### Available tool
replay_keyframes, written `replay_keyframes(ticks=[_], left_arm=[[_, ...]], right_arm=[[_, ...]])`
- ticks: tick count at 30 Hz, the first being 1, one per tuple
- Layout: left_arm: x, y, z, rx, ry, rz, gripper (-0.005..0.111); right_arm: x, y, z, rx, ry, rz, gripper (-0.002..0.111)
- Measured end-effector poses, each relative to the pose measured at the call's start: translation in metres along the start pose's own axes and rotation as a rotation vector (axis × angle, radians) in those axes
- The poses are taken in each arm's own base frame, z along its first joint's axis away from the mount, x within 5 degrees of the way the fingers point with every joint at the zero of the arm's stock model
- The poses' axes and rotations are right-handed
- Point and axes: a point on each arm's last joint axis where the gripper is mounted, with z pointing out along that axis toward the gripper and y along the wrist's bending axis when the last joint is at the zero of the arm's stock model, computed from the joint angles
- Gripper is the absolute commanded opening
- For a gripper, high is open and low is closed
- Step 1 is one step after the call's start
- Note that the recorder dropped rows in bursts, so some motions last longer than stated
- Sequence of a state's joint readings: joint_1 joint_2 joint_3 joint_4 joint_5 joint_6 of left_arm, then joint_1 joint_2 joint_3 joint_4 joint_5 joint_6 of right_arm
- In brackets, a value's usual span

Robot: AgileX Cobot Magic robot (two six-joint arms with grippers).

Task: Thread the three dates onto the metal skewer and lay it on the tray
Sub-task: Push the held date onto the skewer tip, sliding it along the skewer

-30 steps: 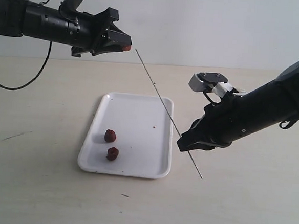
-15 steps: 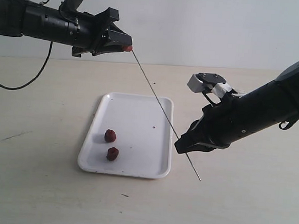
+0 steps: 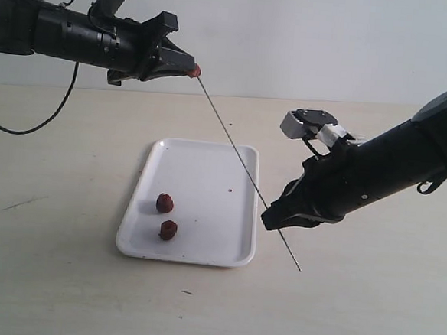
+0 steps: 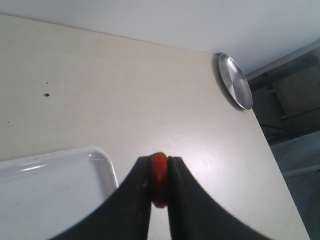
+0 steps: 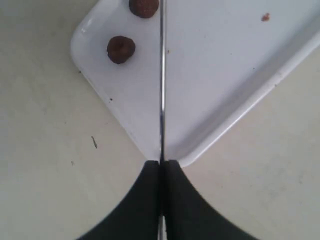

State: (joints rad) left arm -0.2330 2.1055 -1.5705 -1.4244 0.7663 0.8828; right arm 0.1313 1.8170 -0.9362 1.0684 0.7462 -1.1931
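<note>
High above the table my left gripper (image 3: 190,68) is shut on one reddish date (image 3: 193,71) (image 4: 159,176). The thin metal skewer (image 3: 236,154) (image 5: 162,85) slants up from my right gripper (image 3: 270,217), which is shut on it near its lower end. Its upper tip touches the held date. Two more dates (image 3: 165,202) (image 3: 168,230) lie on the white tray (image 3: 209,159), near its front left part. In the right wrist view they (image 5: 121,49) (image 5: 144,7) sit on the tray (image 5: 225,75) beside the skewer.
A tiny red crumb (image 3: 230,189) (image 5: 265,17) lies on the tray. A round metal plate (image 4: 235,81) rests near the table's far edge in the left wrist view. A black cable (image 3: 35,120) hangs from the left arm. Small dark specks (image 5: 94,142) dot the table.
The skewer's tip, a short way from the held date a second ago, now meets it. My right gripper shifted slightly left with the skewer. The dates on the tray stayed put.
</note>
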Motion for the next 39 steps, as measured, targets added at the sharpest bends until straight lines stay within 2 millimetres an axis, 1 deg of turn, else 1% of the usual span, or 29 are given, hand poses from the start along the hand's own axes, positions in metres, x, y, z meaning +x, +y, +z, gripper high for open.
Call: replay_keyframes(ticks=[7, 15, 34, 39], left_arm=[[0.0, 0.0, 0.0, 0.0, 0.0, 0.0, 0.016], [0.0002, -0.0003, 0.0, 0.003, 0.002, 0.0, 0.016], [0.0011, -0.0013, 0.0, 0.014, 0.012, 0.0, 0.016], [0.004, -0.0057, 0.0039, 0.022, 0.022, 0.006, 0.016]], right_arm=[[0.0031, -0.0015, -0.0001, 0.016, 0.034, -0.008, 0.0], [0.0013, -0.0046, -0.0001, 0.051, 0.014, 0.014, 0.0], [0.0007, -0.0023, 0.0, 0.025, 0.008, 0.006, 0.0], [-0.0002, -0.0019, 0.0, 0.021, -0.003, 0.0, 0.0]])
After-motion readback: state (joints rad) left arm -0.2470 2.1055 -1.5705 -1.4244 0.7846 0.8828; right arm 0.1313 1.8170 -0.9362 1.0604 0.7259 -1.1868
